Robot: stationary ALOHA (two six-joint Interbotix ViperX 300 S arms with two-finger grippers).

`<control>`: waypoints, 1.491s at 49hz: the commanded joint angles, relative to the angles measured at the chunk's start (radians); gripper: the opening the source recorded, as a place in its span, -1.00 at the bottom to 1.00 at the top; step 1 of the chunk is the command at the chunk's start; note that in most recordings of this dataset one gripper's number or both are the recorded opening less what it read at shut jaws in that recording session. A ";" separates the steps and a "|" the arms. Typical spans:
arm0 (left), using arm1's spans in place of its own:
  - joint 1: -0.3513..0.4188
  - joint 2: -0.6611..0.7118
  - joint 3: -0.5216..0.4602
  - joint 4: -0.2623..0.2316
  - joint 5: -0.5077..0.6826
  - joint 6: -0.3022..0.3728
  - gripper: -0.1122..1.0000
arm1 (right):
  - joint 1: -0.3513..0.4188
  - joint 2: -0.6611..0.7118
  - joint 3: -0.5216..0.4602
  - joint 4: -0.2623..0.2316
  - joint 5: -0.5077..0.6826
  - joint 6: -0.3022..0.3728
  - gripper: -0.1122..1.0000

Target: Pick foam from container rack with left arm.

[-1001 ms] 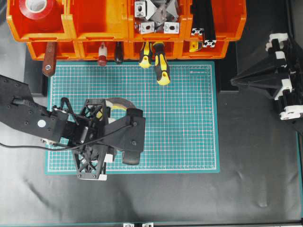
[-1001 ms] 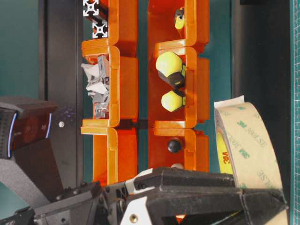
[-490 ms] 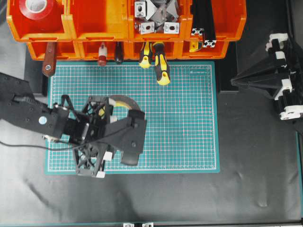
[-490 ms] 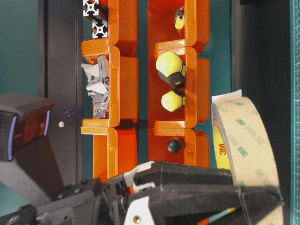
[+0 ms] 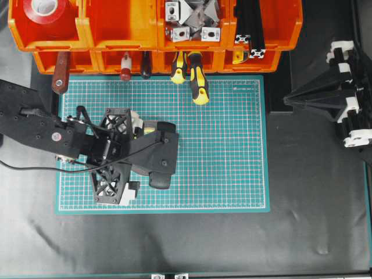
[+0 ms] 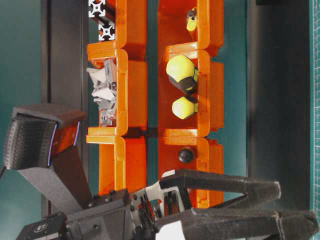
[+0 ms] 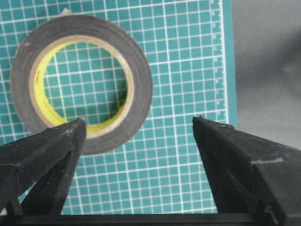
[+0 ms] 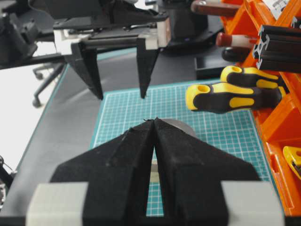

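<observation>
The foam [image 7: 141, 89], a dark grey ring with a yellow lining, lies flat on the green mat. My left gripper [image 7: 137, 123] is open and empty just above it, and its left fingertip [image 7: 75, 129] overlaps the ring's near edge. In the overhead view the left gripper [image 5: 164, 154] covers the foam, and only a tan sliver [image 5: 149, 124] shows. The container rack [image 5: 154, 26] stands at the back. My right gripper [image 8: 154, 120] is shut and empty at the right side [image 5: 286, 100], with the foam [image 8: 183, 126] well beyond its tips.
The bins hold a red tape roll [image 5: 46, 9], metal brackets [image 5: 192, 17], black extrusions [image 5: 250, 26], yellow-black screwdrivers [image 5: 197, 81] and a wooden handle [image 5: 60, 78] that jut over the green mat [image 5: 232, 163]. Black tabletop surrounds the mat.
The left jaws have opened and let go of the foam. It was held slightly tilted and now lies flat on the mat, gone from the table-level view. The gripper moved slightly toward the rack.
</observation>
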State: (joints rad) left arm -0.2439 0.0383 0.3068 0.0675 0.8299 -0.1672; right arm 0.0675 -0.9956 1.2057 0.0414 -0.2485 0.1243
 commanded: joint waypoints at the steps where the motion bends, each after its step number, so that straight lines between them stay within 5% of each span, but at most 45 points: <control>1: -0.002 -0.040 -0.009 0.003 -0.006 -0.002 0.84 | 0.000 0.005 -0.023 0.002 -0.002 0.000 -0.79; 12: -0.017 -0.095 -0.005 0.003 -0.011 -0.012 0.84 | 0.002 0.005 -0.023 0.003 -0.002 0.000 -0.79; 30: -0.038 -0.402 0.077 0.003 -0.023 0.002 0.76 | 0.002 -0.008 -0.025 0.003 0.006 0.000 -0.79; 49: -0.057 -0.772 0.322 0.002 -0.295 0.025 0.66 | 0.000 -0.009 -0.025 0.002 0.014 0.000 -0.79; 73: -0.011 -1.108 0.568 0.003 -0.433 0.025 0.66 | 0.000 -0.020 -0.028 0.002 0.014 0.000 -0.79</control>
State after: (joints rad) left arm -0.2700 -1.0416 0.8636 0.0675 0.4188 -0.1442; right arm 0.0675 -1.0170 1.2042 0.0414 -0.2332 0.1243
